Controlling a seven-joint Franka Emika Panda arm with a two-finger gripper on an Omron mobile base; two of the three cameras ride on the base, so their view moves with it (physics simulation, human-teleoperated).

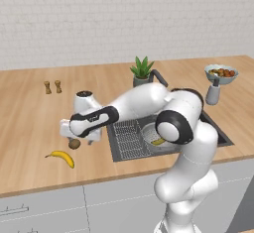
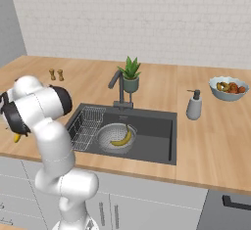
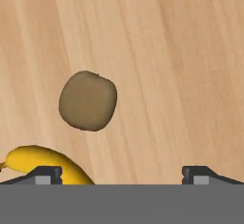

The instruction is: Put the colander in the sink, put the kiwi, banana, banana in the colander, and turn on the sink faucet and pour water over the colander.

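1. The gripper (image 3: 122, 173) is spread wide with nothing between the two dark finger tips (image 3: 46, 174). It's just hanging over the wooden counter (image 1: 30, 123), left of the sink.
2. Right under the hand is the kiwi (image 3: 87, 101): a small brown, dull, fuzzy-looking lump, roundish with slightly squared-off shoulders. It's sitting on the wood by itself, not touched by either finger. From the left base view you can see it just below the hand (image 1: 74, 143).
3. Near the kiwi is a banana (image 1: 61, 157), bright yellow and curved with a dark tip, lying flat on the counter a bit closer to the front edge. In the hand view its end (image 3: 45, 162) pokes in beside one finger tip. It's close to the kiwi but not touching it.
4. Further out, the sink (image 2: 157, 126) is a dark grey rectangular basin with a wire rack (image 2: 87, 125) on its left side.
5. The colander (image 2: 116, 138) sits in the basin next to the rack: round, grey, full of holes. The other banana (image 2: 123, 138) is already lying inside it.
6. The sink faucet (image 2: 117, 88) is a slim dark tap behind the basin.
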